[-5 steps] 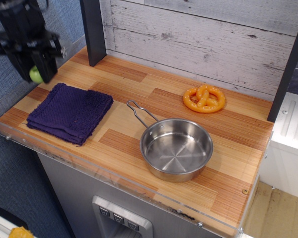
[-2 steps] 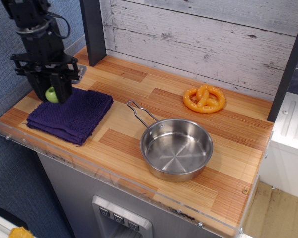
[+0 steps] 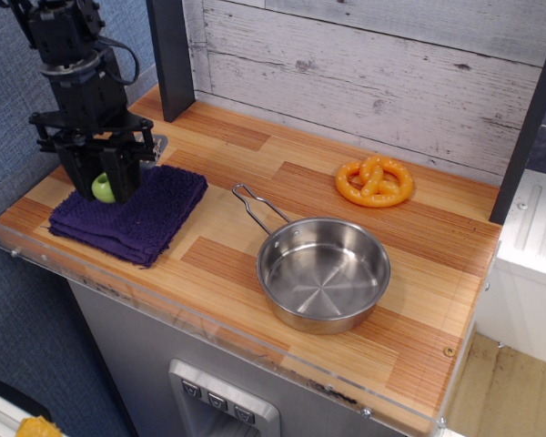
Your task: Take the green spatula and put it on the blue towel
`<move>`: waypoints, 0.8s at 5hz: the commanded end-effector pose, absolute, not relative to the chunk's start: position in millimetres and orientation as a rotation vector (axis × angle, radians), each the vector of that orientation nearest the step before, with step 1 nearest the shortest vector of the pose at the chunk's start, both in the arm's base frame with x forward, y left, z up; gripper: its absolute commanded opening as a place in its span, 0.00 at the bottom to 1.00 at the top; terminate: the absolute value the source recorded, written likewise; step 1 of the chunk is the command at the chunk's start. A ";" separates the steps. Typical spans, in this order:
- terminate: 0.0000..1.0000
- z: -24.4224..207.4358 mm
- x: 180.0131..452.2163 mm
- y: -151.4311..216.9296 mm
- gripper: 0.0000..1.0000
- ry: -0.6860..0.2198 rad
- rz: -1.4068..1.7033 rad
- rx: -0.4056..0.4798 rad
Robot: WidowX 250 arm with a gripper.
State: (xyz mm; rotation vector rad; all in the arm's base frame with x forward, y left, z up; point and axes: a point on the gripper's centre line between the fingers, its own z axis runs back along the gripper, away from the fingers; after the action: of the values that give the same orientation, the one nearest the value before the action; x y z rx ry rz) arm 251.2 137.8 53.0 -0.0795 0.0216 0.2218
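Over the back-left part of the blue towel (image 3: pixel 132 214) is where the hand (image 3: pixel 106 187) sits right now, clamped on the green spatula (image 3: pixel 103 188). All you can really see of the spatula is part of its grey blade and the lime-green rounded end of its handle poking out low between the black fingers, just above the cloth. The bit of grey up by the hand's right side is the blade, so the spatula's long axis runs roughly from front-left to back-right, tilted, with the handle end lowest.

So the thing that matters for the next move: the towel is straight underneath the spatula, not off to any side. The handle end looks like it's either touching the terry cloth or just shy of it, hard to call from this angle. My guess is the job is nearly done and what's left is basically letting go and lifting clear.

One worry is that the hand sits close to the towel's back-left edge, so a spatula tipping over backward could end up half on the table (image 3: pixel 346 237) instead. The steel pan (image 3: pixel 323 273) and the toy pretzel (image 3: pixel 374 181) are well apart to the right, not in the way
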 end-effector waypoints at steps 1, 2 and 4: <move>0.00 66.3 246.3 137.3 1.00 0.014 0.240 -0.092; 0.00 82.2 248.6 137.5 1.00 -0.002 0.239 -0.094; 0.00 178.0 270.8 117.7 1.00 -0.254 0.199 -0.047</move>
State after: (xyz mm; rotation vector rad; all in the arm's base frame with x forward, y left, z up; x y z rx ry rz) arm 280.0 113.4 166.2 -0.0723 -0.2189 0.1972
